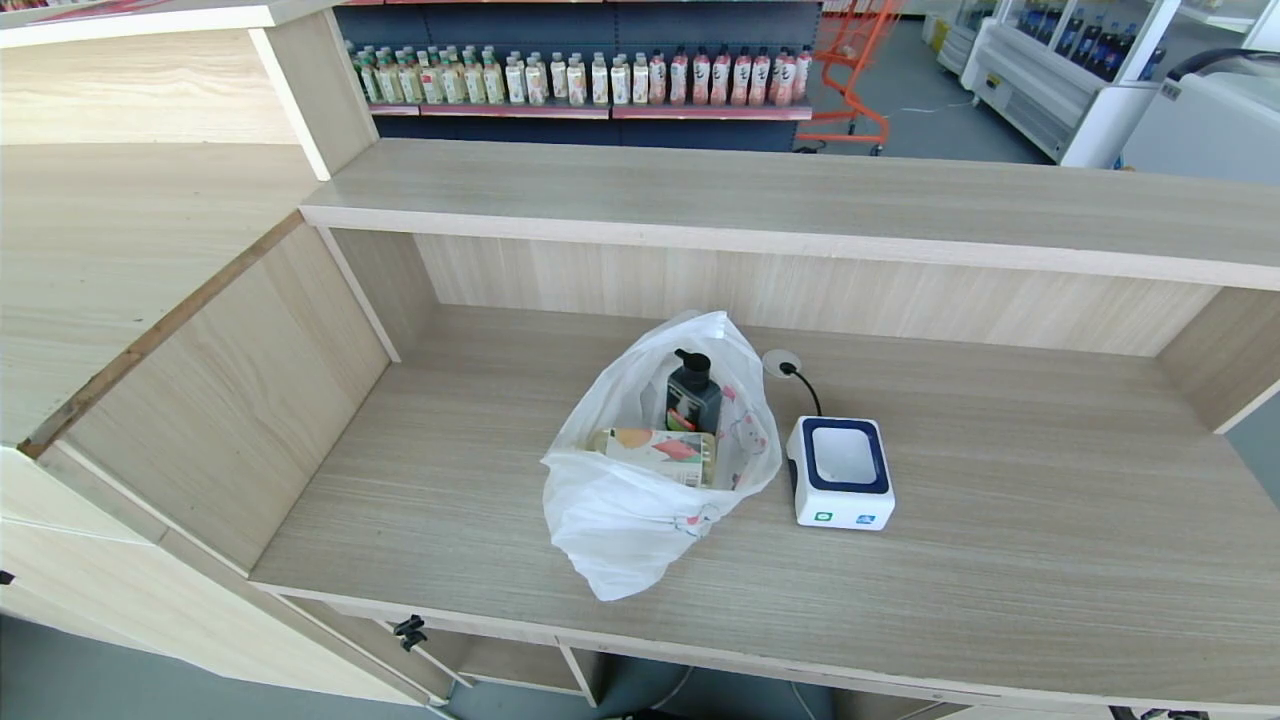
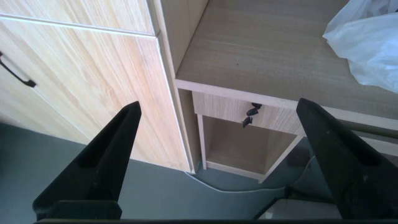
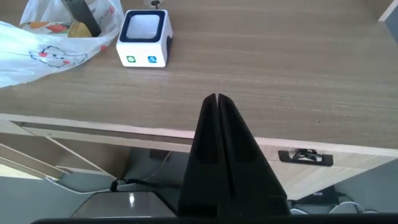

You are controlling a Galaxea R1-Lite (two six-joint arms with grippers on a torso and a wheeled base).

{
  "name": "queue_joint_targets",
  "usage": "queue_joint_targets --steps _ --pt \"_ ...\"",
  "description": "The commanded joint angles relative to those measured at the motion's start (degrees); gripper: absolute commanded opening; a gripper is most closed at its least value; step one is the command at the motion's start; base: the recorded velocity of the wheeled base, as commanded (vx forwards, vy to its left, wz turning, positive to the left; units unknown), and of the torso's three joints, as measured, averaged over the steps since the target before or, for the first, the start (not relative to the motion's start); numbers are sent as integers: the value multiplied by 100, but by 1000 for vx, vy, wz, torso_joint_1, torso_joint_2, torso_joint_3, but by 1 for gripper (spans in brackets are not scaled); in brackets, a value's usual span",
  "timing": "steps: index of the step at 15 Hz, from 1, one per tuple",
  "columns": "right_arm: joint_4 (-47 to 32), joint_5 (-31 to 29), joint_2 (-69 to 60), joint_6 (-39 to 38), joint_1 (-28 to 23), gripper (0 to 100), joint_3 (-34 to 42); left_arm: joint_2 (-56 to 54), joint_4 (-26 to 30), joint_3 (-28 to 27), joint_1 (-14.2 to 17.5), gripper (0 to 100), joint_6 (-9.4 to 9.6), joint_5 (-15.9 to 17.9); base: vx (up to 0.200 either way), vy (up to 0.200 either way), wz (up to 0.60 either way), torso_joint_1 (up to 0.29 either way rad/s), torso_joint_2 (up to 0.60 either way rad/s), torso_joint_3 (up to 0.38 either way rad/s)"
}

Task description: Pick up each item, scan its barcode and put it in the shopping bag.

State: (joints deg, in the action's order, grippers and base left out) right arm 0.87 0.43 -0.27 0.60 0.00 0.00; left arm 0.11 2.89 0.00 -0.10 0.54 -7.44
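A white plastic shopping bag [image 1: 640, 500] stands open on the wooden counter [image 1: 1000, 520]. Inside it are a dark pump bottle [image 1: 692, 395] standing upright and a light-labelled bottle [image 1: 660, 452] lying across the front. A white and blue barcode scanner [image 1: 840, 470] sits just right of the bag, its cable running to a hole in the counter. My left gripper [image 2: 217, 118] is open with nothing between its fingers, held above and left of the counter's front edge. My right gripper [image 3: 216, 98] is shut and empty, raised before the counter's front edge, with the scanner [image 3: 144, 37] and bag [image 3: 56, 43] beyond it.
A raised wooden ledge [image 1: 800, 200] runs behind the counter and a side panel [image 1: 230, 400] walls its left end. Under the counter are drawers with black latches [image 1: 410, 632] [image 3: 305, 155]. Shelves of bottles [image 1: 580, 78] stand in the shop behind.
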Motion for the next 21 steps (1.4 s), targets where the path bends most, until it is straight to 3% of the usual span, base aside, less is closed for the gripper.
queue_joint_targets --steps 1,7,17,21 --pt "1 1 27 2 0 0 0 -2 1 0 1 100 -1 -3 0 0 0 0 0 0" --pt "1 1 27 2 0 0 0 -2 1 0 1 100 8 -3 167 0 0 3 1 1" --pt "1 1 27 2 0 0 0 -2 1 0 1 100 8 -3 0 0 0 0 0 0" --pt "1 1 27 2 0 0 0 -2 1 0 1 100 8 -3 0 -200 0 -5 1 5"
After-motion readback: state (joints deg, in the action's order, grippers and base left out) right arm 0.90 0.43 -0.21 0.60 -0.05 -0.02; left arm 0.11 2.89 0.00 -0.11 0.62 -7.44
